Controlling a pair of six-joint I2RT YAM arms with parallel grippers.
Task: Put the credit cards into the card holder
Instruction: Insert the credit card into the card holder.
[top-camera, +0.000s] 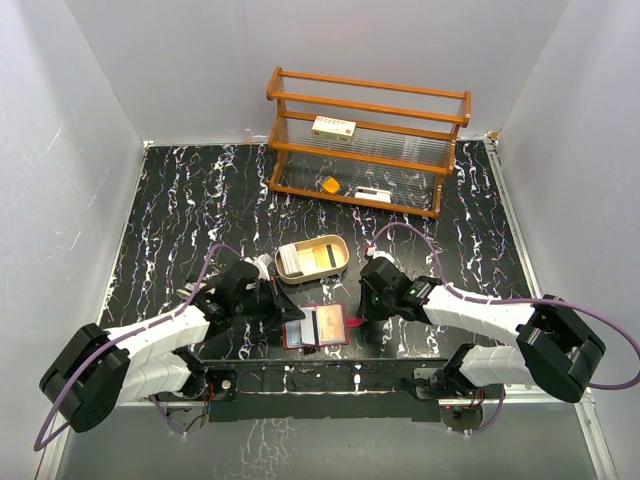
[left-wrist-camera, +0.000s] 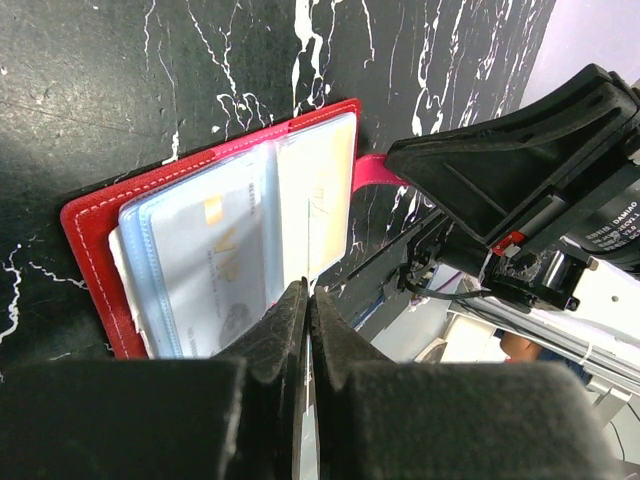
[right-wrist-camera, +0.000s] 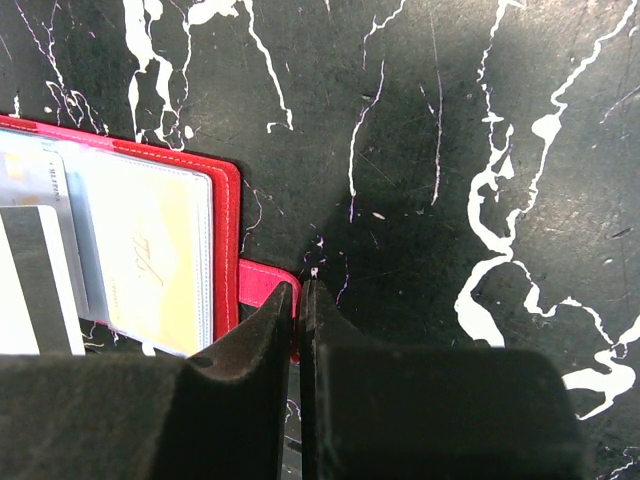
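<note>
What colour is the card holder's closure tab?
The closure tab is red; the right wrist view shows it best.

The table (top-camera: 180, 200) is black with white marbled veining. The card holder (left-wrist-camera: 92, 250) has a red cover with pale stitching and clear bluish pockets. The credit cards (left-wrist-camera: 320, 190) inside show yellow and pale grey. The tray (top-camera: 345, 258) is tan; the rack (top-camera: 370, 110), far edge, is reddish-brown.

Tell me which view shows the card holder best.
Left wrist: the card holder lies open and nearly whole, pockets close up. Top external shows it small, from afar; right wrist shows only part of it and the strap.
</note>
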